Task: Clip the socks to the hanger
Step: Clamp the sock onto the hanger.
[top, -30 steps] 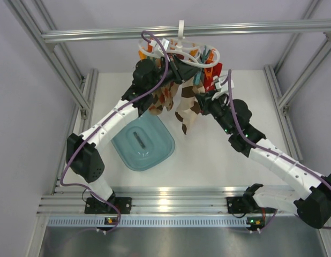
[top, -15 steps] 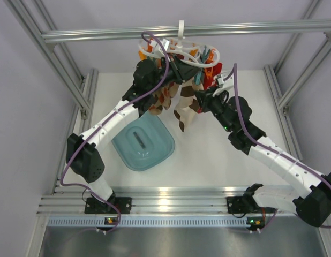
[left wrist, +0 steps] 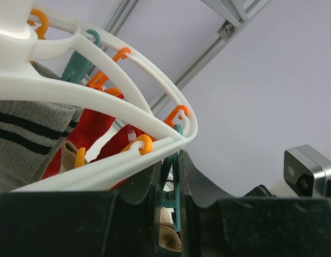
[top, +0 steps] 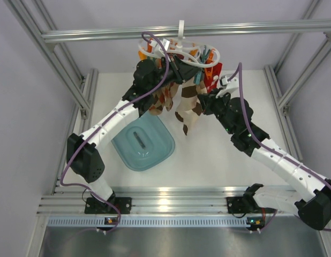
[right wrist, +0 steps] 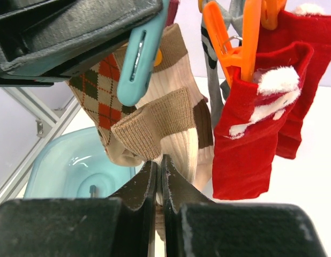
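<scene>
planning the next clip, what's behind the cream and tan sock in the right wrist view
A brown argyle sock hangs just behind the cream-and-tan sock, with a teal tub lower down on the table. The sock itself covers whatever is straight behind its middle.

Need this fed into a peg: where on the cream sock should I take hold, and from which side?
Probably its tan ribbed cuff, from below: that thick folded edge hangs right under the teal peg, whose mouth points down.
</scene>
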Action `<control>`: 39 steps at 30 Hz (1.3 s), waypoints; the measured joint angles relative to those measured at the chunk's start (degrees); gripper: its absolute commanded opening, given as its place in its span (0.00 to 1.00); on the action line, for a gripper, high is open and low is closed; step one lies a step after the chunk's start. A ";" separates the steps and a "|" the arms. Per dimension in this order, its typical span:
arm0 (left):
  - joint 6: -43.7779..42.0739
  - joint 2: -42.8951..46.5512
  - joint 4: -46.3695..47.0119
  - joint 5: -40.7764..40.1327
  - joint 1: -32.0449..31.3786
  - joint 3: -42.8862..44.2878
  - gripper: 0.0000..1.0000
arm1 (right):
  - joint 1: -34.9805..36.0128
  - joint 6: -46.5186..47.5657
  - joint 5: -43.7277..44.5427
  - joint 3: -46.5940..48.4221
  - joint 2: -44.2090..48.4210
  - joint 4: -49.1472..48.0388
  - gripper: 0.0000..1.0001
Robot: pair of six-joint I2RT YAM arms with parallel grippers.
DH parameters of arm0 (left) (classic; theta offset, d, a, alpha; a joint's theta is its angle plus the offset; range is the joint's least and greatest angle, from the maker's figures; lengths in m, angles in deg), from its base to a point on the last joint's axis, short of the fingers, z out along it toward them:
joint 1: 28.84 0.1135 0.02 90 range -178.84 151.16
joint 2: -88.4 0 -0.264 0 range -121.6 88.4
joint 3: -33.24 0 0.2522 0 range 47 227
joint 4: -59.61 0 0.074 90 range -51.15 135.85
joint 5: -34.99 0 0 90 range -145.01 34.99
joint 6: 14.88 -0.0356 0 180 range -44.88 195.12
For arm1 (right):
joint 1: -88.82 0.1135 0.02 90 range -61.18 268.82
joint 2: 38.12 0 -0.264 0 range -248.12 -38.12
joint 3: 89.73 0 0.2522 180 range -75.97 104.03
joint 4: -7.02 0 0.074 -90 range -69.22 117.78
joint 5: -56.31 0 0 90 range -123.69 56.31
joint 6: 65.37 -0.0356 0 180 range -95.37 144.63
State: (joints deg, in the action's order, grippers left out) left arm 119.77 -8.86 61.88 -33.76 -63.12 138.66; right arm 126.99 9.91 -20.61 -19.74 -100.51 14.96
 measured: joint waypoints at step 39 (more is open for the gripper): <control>-1.29 -0.09 -0.66 -2.58 -0.92 0.26 0.00 | 1.20 -3.89 2.08 4.26 -3.82 2.43 0.00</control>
State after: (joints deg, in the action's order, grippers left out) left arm 118.48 -8.94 61.22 -36.33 -64.04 138.92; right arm 128.19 6.02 -18.53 -15.48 -104.34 17.39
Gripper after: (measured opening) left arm 0.189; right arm 0.015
